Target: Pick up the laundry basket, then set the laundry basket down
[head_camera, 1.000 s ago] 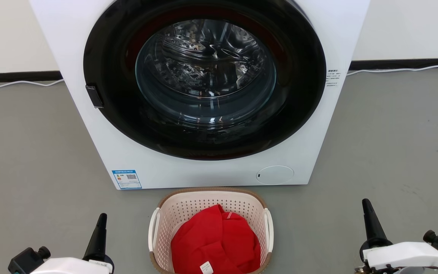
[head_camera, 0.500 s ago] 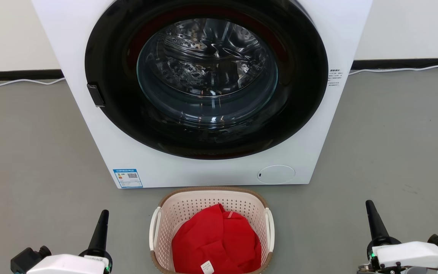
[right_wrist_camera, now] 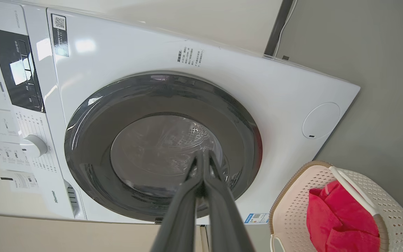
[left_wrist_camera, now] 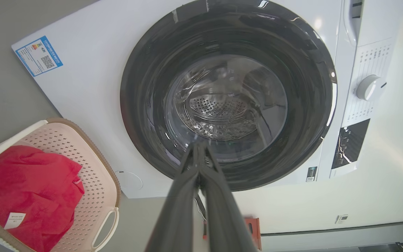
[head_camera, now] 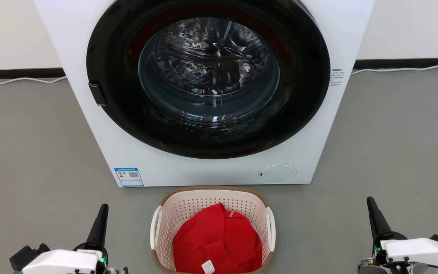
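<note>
The robot's left gripper (head_camera: 103, 210) and right gripper (head_camera: 371, 202) hover high over the grey floor (head_camera: 32, 152), each with its two dark fingers pressed together into a single point and holding nothing. In the left wrist view the left gripper (left_wrist_camera: 198, 148) shows its tips meeting, and the right gripper (right_wrist_camera: 203, 154) looks the same in its own wrist view.

Between the two grippers, clear of both and somewhat nearer the left one, the laundry basket (head_camera: 188, 207) stands on the floor, its brown rim and white side handles untouched. A crumpled red garment (head_camera: 215, 239) fills the bottom of the basket, with a small white tag (head_camera: 206, 267) showing at the edge closest to the robot.

Just beyond the basket, ahead of both sets of fingertips, a white washing machine (head_camera: 101, 152) faces the robot. Its round dark door (head_camera: 302, 95) is shut over a shiny steel drum (head_camera: 207, 57). A blue label (head_camera: 129, 177) sits on the lower front corner ahead of the left gripper, and a round cover (head_camera: 277, 174) lies toward the right gripper's side.

Farther back, a white cable (head_camera: 394, 69) runs along the foot of the pale wall (head_camera: 413, 26).
</note>
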Available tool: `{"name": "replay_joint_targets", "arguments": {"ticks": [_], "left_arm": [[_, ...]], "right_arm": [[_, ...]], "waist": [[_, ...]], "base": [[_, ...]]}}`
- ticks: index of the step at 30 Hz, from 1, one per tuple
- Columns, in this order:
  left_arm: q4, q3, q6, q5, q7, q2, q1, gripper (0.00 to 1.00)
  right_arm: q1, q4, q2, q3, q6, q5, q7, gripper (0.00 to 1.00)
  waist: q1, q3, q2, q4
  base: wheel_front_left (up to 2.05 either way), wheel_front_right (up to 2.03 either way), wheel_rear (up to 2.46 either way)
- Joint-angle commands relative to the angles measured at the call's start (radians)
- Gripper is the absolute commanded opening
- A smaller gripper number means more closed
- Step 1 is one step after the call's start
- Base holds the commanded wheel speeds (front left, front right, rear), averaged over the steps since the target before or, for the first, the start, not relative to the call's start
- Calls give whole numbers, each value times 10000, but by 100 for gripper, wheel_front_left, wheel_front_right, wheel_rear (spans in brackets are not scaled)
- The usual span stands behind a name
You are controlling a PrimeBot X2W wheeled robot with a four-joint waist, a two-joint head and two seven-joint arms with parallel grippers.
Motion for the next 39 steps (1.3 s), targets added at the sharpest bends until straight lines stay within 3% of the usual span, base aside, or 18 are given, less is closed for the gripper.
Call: {"name": "replay_joint_targets", "arguments": {"ticks": [1,22,39], "left_arm": [[-216,305,-54,-290,73,44,-618,0],[-156,597,-65,-2248,693,-153,-916,0],[-155,604,-65,-2289,707,-158,-922,0]], "right_arm": [[-565,-252,-131,99,61,336,159,0],[-778,-200,-119,-169,73,2686,794,0],[-787,-196,-82,-226,73,2692,849,0]], "waist": [[0,3,-1,5],[0,45,-1,78],[0,46,-1,80]], "base": [[0,0,0],[0,0,0],[0,0,0]]}}
